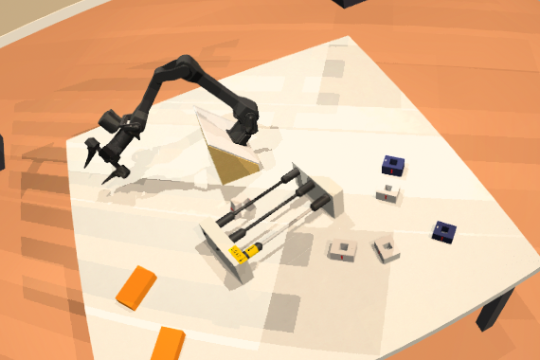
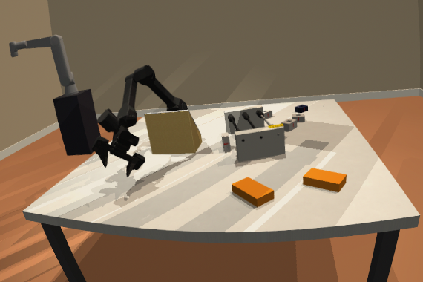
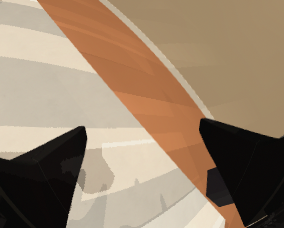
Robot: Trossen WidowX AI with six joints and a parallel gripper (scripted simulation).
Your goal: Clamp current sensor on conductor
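A pale sensor (image 1: 237, 204) (image 2: 225, 138) with a red mark stands beside the rack, partly behind a dark conductor; its opening and arrow cannot be made out. The rack has two grey end blocks (image 1: 337, 200) (image 2: 260, 145) and three conductors between them. A yellow label (image 1: 237, 254) (image 2: 275, 126), its lettering too small to read surely, sits on the near block by the pale conductor (image 1: 289, 227), which has a yellow sleeve (image 1: 253, 251) with an arrow. My gripper (image 1: 95, 174) (image 2: 116, 171) (image 3: 144, 128) is open and empty, above the table's left part, well away from the sensor and rack.
A wedge-shaped box (image 1: 237, 165) (image 2: 171, 133) stands between my arm's base and the rack. Two orange blocks (image 1: 135, 287) (image 2: 324, 179) lie near the front. Several pale (image 1: 335, 252) and dark blue (image 1: 391, 171) square-holed pieces lie beyond the rack.
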